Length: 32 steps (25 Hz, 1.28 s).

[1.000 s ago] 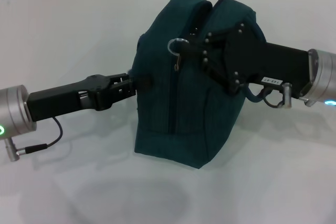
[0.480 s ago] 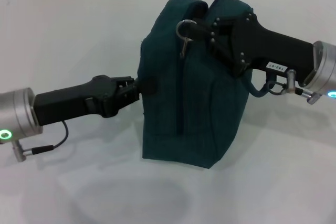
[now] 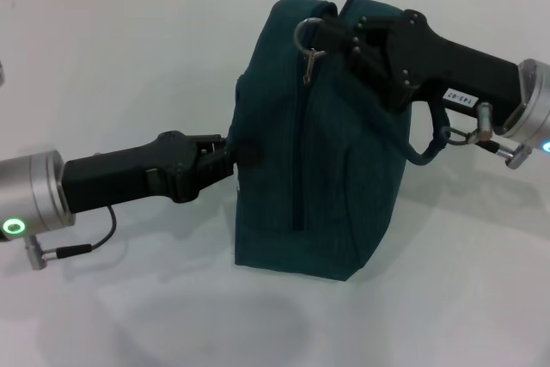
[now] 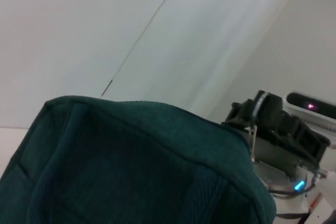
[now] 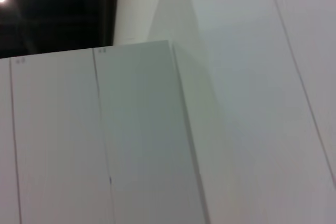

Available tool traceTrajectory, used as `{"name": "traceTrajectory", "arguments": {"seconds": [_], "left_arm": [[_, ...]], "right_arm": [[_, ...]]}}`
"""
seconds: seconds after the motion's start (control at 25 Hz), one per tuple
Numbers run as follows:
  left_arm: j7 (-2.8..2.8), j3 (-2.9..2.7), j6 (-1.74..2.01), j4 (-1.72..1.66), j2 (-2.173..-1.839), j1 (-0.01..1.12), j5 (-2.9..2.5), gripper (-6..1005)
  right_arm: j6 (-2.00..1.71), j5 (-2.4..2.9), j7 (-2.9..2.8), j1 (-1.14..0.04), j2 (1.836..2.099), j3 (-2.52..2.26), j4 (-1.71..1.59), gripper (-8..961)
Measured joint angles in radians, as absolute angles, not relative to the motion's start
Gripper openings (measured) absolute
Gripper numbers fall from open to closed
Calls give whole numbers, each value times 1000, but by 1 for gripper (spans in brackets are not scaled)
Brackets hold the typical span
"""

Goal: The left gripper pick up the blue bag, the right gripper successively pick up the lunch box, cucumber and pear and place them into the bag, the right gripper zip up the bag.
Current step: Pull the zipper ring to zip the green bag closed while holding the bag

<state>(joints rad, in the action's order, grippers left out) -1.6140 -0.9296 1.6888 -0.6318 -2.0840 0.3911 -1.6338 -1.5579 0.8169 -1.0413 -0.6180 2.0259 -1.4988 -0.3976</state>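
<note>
Left gripper (image 3: 225,154) pinched the blue bag (image 3: 322,169) at its side, right gripper (image 3: 337,36) clamped on the zipper pull (image 3: 308,40) up top.

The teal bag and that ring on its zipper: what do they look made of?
The dark teal lunch bag looks like soft woven fabric, matte, with a ribbed weave and stitched seams. The round zipper pull ring looks like polished metal, silvery and glinting, though coated plastic is possible.

Three views are being taken.
The blue bag (image 3: 318,135) is being overlooked from the head and closely from the left wrist; walls are being faced by the right wrist.
</note>
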Motion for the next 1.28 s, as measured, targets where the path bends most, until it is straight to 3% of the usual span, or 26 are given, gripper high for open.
{"name": "traceTrajectory", "arguments": {"seconds": [1.28], "left_arm": [[-1586,-920,1704,-614,-2081,348,-1636,70]], "right_arm": [[-1331,662,-1169,-586,2022,-1493,-359,8]]}}
